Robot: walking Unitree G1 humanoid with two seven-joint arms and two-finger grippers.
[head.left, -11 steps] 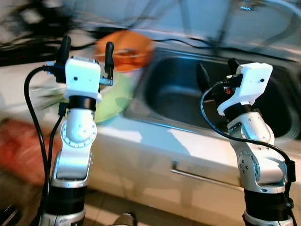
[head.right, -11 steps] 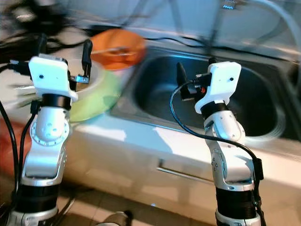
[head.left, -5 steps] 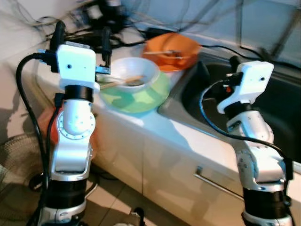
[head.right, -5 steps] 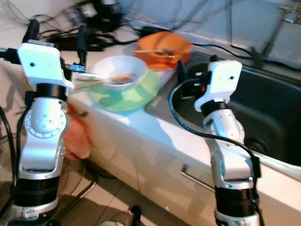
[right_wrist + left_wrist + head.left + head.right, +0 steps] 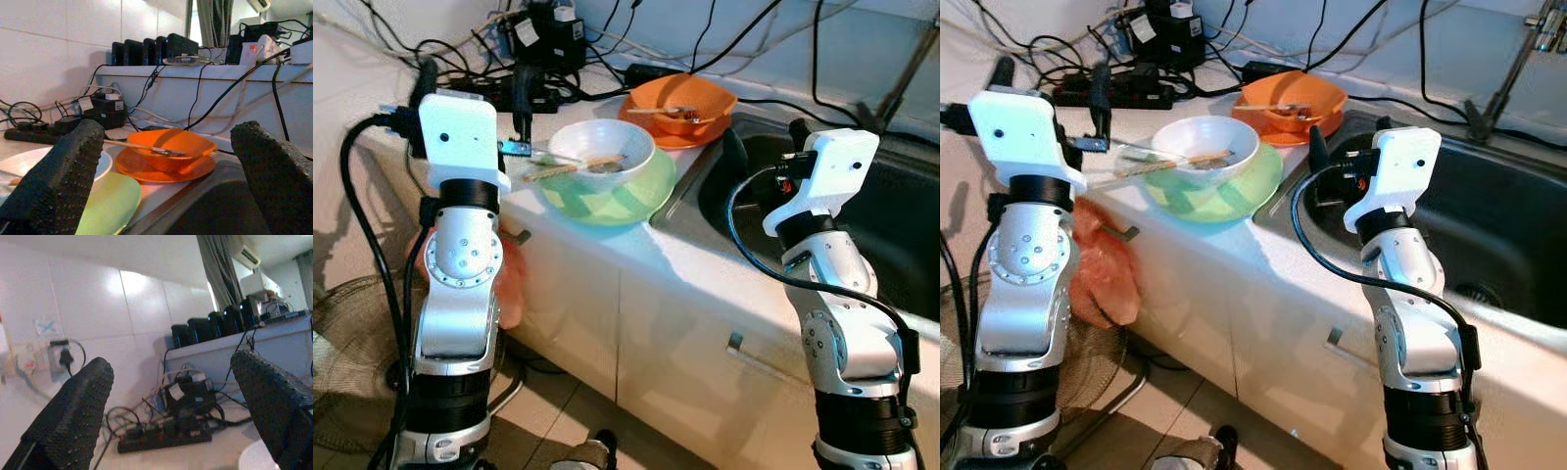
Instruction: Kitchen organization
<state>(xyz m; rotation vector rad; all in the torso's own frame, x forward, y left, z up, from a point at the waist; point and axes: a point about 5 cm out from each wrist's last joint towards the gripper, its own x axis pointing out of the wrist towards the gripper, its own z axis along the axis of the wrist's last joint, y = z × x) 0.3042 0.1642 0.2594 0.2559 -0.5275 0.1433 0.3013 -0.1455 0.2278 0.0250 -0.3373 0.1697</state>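
A white counter [image 5: 636,264] is seen ahead, with a white bowl [image 5: 602,155] set on a green plate [image 5: 607,196] near its front edge; chopsticks [image 5: 570,166] are laid across the white bowl and jut out toward the robot's left. Behind these, an orange bowl [image 5: 683,98] is set on an orange plate [image 5: 677,134], with a utensil resting across it, just beside the rim of the dark sink [image 5: 1489,225], which is sunk into the counter on the right. The left gripper [image 5: 475,83] is held raised over the counter's left end, its two black fingers [image 5: 73,416] spread well apart and closed on nothing. The right gripper [image 5: 766,147] is held up at the sink's near-left corner, likewise wide open and empty (its fingers [image 5: 58,181] frame the orange dishes in the right wrist view). A tangle of black cables [image 5: 440,49], a power strip [image 5: 1126,93] and a black adapter [image 5: 548,34] is spread against the tiled wall behind the bowls. A faucet [image 5: 1518,59] is stood at the far side of the sink. Below the counter, a cabinet handle [image 5: 754,354] and an orange-red bag [image 5: 1102,269] are visible, and a fan [image 5: 352,362] is stood on the floor at the left.
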